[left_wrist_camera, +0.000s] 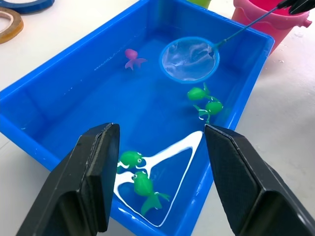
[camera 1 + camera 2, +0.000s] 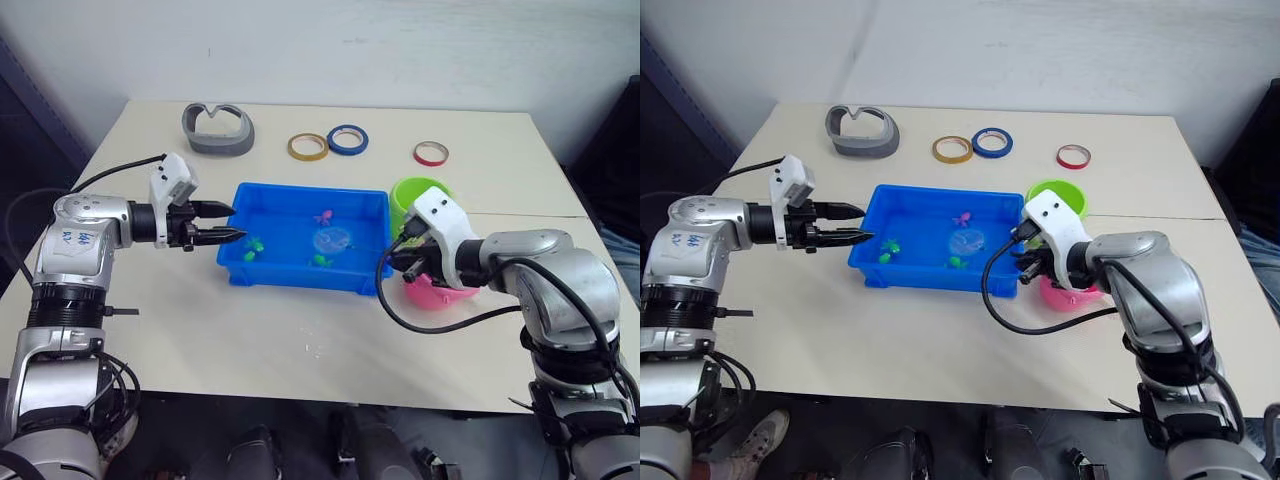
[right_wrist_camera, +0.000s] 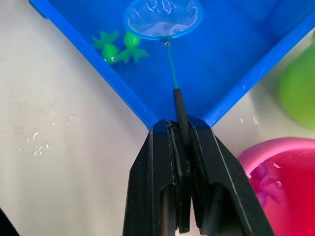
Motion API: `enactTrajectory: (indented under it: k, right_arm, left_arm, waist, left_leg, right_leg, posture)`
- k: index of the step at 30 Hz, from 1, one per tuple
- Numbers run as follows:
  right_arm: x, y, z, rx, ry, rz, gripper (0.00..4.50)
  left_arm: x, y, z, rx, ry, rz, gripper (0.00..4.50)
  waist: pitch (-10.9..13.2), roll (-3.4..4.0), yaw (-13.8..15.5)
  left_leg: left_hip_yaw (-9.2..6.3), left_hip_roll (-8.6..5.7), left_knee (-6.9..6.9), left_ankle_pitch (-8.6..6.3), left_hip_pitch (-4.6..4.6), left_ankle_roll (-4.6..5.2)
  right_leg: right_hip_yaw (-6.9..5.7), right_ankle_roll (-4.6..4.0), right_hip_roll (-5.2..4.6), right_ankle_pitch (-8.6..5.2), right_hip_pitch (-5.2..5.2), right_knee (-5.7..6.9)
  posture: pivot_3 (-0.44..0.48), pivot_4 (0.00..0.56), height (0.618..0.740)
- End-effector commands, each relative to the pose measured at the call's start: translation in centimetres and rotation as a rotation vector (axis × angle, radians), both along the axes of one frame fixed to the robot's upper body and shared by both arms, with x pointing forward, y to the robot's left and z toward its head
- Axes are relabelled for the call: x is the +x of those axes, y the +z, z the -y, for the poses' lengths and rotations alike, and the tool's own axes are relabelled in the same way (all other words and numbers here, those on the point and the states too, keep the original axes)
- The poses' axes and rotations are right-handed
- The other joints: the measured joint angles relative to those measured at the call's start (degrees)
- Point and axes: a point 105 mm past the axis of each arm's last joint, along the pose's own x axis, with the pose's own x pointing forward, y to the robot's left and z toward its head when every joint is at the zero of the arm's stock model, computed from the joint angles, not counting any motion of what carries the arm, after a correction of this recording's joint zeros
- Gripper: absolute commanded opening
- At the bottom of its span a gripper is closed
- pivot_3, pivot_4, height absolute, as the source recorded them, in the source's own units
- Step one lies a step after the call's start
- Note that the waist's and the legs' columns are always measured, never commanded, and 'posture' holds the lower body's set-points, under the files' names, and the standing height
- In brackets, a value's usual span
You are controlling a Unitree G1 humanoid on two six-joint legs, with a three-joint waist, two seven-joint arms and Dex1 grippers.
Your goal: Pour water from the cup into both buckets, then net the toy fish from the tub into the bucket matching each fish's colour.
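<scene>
Currently the right gripper (image 3: 179, 147) is clamped tight on the thin dark stick of the net (image 3: 163, 18), at the lower centre of the right wrist view, so that the hoop reaches out over the near corner of the tub (image 2: 262, 272) and lies in the water at the tub's middle. That grip near the stick's end gives reach while keeping the arm outside the rim. Two green fish (image 3: 119, 47) lie just beside the hoop, another green pair (image 1: 138, 172) sits at the left end, and a pink fish (image 1: 132, 57) rests near the far wall; none is inside the mesh. The left gripper (image 2: 222, 222) hangs at the tub's left end, fingers apart and empty, waiting clear above the tub. The pink bucket (image 2: 436, 293) stands right under the right wrist and the green bucket (image 2: 410, 192) behind it, both close for short transfers; something pink already lies in the pink one. Netting appears under way.
</scene>
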Motion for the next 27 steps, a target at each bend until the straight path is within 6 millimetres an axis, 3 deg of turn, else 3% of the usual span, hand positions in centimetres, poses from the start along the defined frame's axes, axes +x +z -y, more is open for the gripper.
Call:
enactTrajectory:
  k: [1, 14, 27]
  right_arm:
    - [1.0, 0.2, -0.5, -0.001, -0.005, 0.017, 0.0]
    - [5.8, -0.7, -2.0, 0.038, -0.084, 0.071, 0.0]
    - [6.6, 2.1, -1.5, 0.055, -0.113, 0.207, 0.0]
  left_arm:
    - [-0.5, 1.9, -0.3, -0.013, 0.017, 0.067, 3.02]
    - [-1.3, 2.8, -0.3, -0.018, 0.036, 0.077, 3.02]
    - [-1.0, 3.3, 0.2, -0.033, 0.03, 0.087, 3.02]
  waist:
    - [0.0, 0.0, 0.0]
    - [0.0, 0.0, 0.0]
    - [0.0, 0.0, -0.1]
  left_leg:
    - [0.01, 0.0, -0.01, 0.0, 0.0, 0.0]
    - [0.05, 0.01, -0.07, 0.0, -0.03, 0.0]
    - [0.05, 0.02, -0.13, -0.01, -0.04, 0.02]
  right_leg:
    - [0.01, 0.0, 0.0, 0.0, 0.0, -0.01]
    - [0.03, 0.0, 0.02, 0.0, -0.04, -0.06]
    - [0.03, 0.0, 0.02, 0.0, -0.06, -0.14]
  posture:
    - [0.0, 0.15, 0.693]
    - [0.0, 0.15, 0.693]
    - [0.0, 0.15, 0.693]
